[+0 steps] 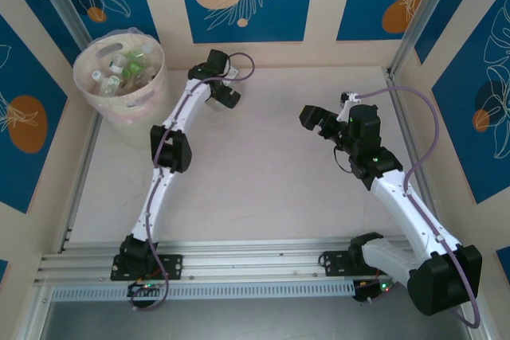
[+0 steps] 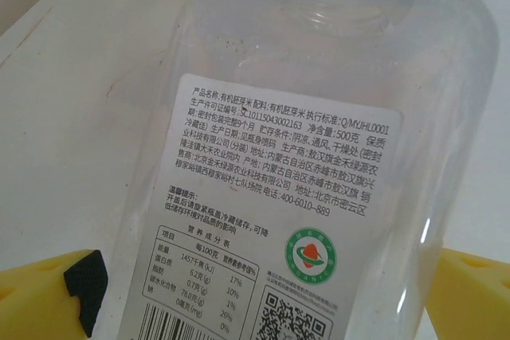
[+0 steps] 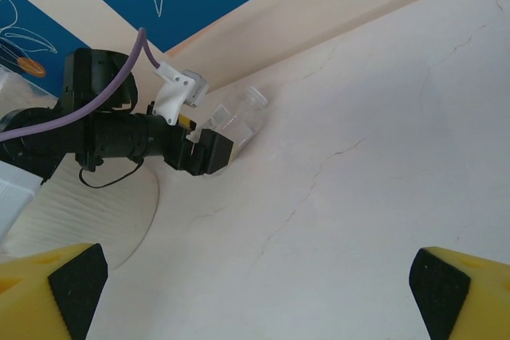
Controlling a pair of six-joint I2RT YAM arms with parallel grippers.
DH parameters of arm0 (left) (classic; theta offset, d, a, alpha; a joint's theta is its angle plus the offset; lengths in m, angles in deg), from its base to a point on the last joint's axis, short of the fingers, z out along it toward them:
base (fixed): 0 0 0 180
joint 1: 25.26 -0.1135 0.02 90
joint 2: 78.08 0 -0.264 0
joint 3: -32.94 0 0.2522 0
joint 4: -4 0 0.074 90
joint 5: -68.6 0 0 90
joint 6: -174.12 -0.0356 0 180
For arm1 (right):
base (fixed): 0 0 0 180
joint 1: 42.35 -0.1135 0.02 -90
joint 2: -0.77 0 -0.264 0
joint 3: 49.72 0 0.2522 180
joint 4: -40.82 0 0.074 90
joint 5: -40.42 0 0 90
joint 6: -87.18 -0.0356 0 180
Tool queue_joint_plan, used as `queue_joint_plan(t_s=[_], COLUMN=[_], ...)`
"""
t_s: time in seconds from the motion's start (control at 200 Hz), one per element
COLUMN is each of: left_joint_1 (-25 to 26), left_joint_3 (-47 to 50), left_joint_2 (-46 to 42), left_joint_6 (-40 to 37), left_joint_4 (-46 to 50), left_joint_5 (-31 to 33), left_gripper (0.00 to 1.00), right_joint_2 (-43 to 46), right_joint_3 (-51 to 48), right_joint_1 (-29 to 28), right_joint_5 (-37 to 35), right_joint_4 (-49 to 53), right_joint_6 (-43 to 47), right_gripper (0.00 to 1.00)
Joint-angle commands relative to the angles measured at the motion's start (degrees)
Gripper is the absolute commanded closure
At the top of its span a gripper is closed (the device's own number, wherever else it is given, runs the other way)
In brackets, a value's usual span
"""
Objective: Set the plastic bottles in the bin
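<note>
When viewed from overhead: bin (image 1: 134, 106) at 10 o'clock corner of table (image 1: 271, 193), cream-white, round. Several plastic bottles (image 1: 127, 65) already inside; green and white labels made out, writing too small to read.

Left gripper (image 1: 220, 98) at 11 o'clock of table centre, near the bin at its 3 o'clock side. Fingers (image 2: 56, 276) spread wide, yellow with black pads, at 7 and 5 o'clock of left wrist view. Between them one clear bottle (image 2: 319, 117), lying on the table outside the bin, neck toward 12 o'clock. Cannot tell whether pads touch the bottle walls.

Read on white back label (image 2: 279, 157), black Chinese print:
- product line "有机胚芽米"
- "Q/MYJHL0001", "SC10115043002163"
- net content "500克"
- phone "400-6010-889"
- heading "温馨提示"
- nutrition table, "每100克", "1457千焦(kJ)", "17%"
- round green seal, "ORGANIC" on its lower arc
- QR code at 6 o'clock, barcode at 7 o'clock, both cut off by frame edge.

Same bottle (image 3: 239, 121) picked out in right wrist view at 11 o'clock, against base of far wall.

Right gripper (image 1: 317, 120) at 2 o'clock of table centre, well apart from the bottle. Fingers (image 3: 36, 284) spread wide, nothing between them, bare white table beneath.
</note>
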State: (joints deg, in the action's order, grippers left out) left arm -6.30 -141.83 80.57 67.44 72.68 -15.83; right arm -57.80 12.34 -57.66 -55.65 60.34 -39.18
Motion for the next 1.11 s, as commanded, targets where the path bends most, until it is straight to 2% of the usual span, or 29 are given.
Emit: queue_joint_plan(t_s=[0.0, 0.145, 0.445, 0.625, 0.69, 0.775, 0.925, 1.1], left_joint_1=[-0.4, 0.0, 3.4, 6.6, 7.1, 7.4, 6.9, 5.5], left_joint_3=[-1.7, -1.7, -1.7, -1.7, -1.7, -1.7, -1.7, -1.7], left_joint_2=[1.9, 0.5, -3.5, -7.1, -8.9, -10.5, -7.9, -6.1], left_joint_6=[-1.0, -0.4, 3.4, 4.4, 4.5, 3.3, -2.2, -1.7], left_joint_4=[2.9, 6.6, 15.7, 18.9, 18.7, 16.8, 13.6, 15.0], left_joint_5=[-3.9, -2.9, -3.1, 0.8, 1.5, 2.2, 4.8, 2.4], left_gripper=[0.01, 0.06, 0.10, 0.05, 0.00, 0.00, 0.00, 0.00], right_joint_2=[0.7, 0.7, 1.0, 1.2, 1.3, 1.3, 1.4, 2.5], right_joint_3=[0.2, 0.1, -0.2, -0.3, -0.4, -0.5, -0.7, -0.9], right_joint_1=[0.2, 0.2, 0.2, 0.2, 0.2, 0.3, 0.3, 0.4], right_joint_5=[-1.5, -1.6, -1.4, -1.6, -1.6, -1.7, -1.2, -2.3], right_joint_4=[0.2, 0.2, 0.3, 0.6, 0.6, 0.5, 0.2, 1.0], right_joint_6=[0.5, 0.3, 0.5, 1.0, 1.2, 1.2, 1.1, 1.3], right_gripper=[0.00, 0.01, 0.00, 0.00, 0.01, 0.01, 0.01, 0.01])
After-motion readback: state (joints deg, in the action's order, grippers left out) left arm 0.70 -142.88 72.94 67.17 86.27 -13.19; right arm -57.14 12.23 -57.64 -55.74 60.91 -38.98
